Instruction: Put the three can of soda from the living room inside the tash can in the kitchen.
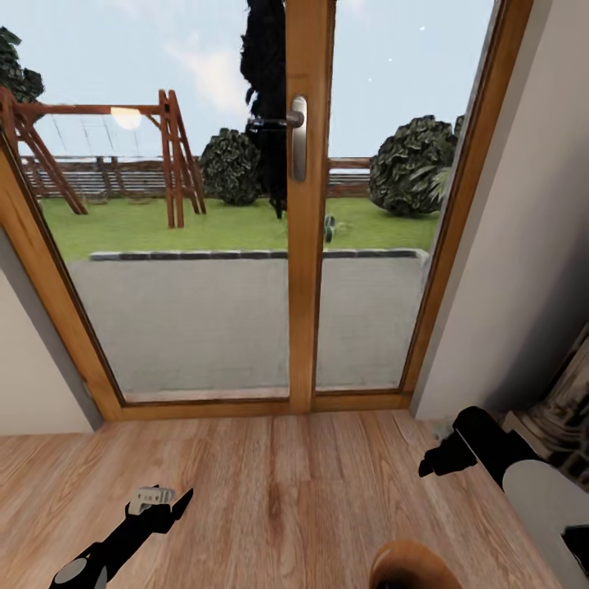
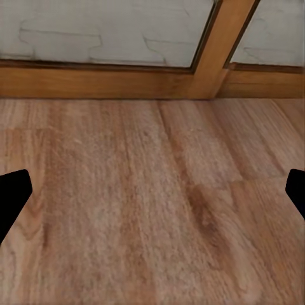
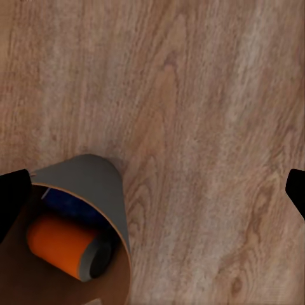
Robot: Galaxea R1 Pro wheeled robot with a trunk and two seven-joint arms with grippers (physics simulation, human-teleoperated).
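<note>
Robot faces the wood-framed glass doors [image 1: 309, 245] of the living room, plank floor [image 1: 270, 483] underfoot.

Left gripper [image 1: 159, 501] hangs low over bare floor. In the left wrist view its fingertips [image 2: 13, 197] sit at the frame edges with nothing between them: wide apart, empty.

Right gripper [image 1: 446, 458] is held out near the ornate fireplace edge [image 1: 564, 417]. In the right wrist view its fingertips [image 3: 11, 197] are likewise far apart, holding nothing.

The tash can [image 3: 89, 190] lies under the right wrist: grey-beige wall, coppery inside. An orange can [image 3: 60, 244] with a grey top lies in it, and a blue can [image 3: 70, 203] lies just behind, touching or nearly so (contact not resolvable). A third can cannot be made out. The bin's brown rim [image 1: 409, 564] shows at the head view's lower edge.

Judgement: collecting step, about two thirds done; the bin stands in the living room, not the kitchen. Next move calls for locating the remaining can, then turning the base away from the doors.
</note>
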